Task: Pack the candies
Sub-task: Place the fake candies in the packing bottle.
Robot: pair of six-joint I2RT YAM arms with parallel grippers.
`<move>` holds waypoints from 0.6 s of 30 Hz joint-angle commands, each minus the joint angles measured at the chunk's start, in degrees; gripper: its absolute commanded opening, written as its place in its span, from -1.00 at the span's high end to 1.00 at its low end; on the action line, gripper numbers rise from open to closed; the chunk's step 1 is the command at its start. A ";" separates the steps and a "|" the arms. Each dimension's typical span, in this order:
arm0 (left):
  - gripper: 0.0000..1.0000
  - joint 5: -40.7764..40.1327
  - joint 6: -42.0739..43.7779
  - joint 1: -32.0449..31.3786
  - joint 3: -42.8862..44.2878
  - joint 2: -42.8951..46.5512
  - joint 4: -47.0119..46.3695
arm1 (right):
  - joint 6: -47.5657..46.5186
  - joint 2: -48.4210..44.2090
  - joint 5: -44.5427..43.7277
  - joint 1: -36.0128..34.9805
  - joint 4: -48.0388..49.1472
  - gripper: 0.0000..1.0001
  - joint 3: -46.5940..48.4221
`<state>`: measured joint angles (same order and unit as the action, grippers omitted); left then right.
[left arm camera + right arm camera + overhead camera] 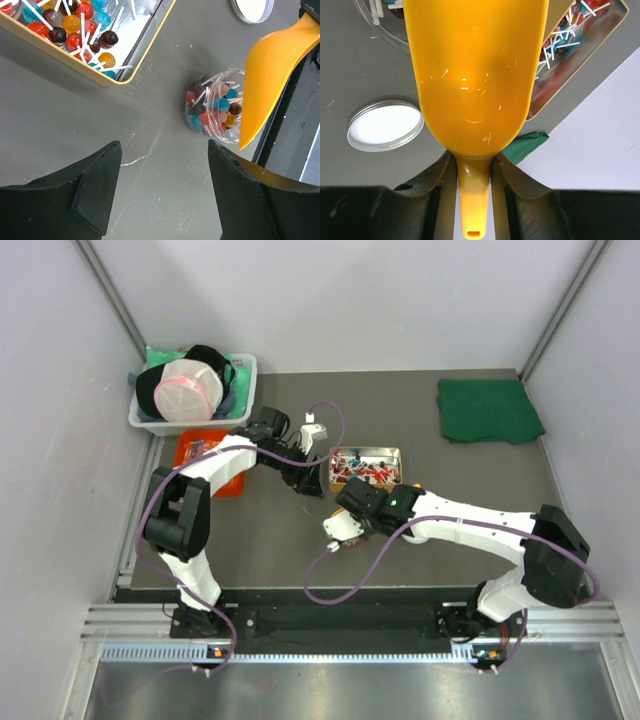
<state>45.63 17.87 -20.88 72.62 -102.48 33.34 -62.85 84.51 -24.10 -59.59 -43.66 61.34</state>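
The right gripper (474, 166) clamped its jaws on the orange scoop (475, 75), tip over the jar (218, 136) of candies (223, 104), perhaps touching; the left gripper (164, 150) held its jaws wide.

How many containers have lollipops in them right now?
2 hold lollipops: the metal tray, upper left in the left wrist view, and the clear jar under the orange scoop's tip. The back-left bin shows none, but its contents could hide some.

White arms (470, 525), black joints (555, 555); purple cables (340, 601); black pincer fingers (95, 200).
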 commanded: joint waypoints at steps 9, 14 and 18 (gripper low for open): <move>-0.49 1.66 -0.20 0.14 -0.29 2.46 -1.88 | -0.43 -2.06 -3.85 0.18 4.02 1.00 -1.06; -0.49 1.92 -0.20 0.23 -0.29 2.54 -1.96 | 0.18 -3.74 -2.89 2.81 3.76 1.00 2.73; -0.49 1.92 -0.29 0.14 -0.37 2.54 -1.97 | 1.14 -4.79 0.18 3.34 1.48 1.00 2.56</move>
<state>45.63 17.87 -20.88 72.62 -102.48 33.32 -62.92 83.18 -26.44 -57.06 -41.32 61.10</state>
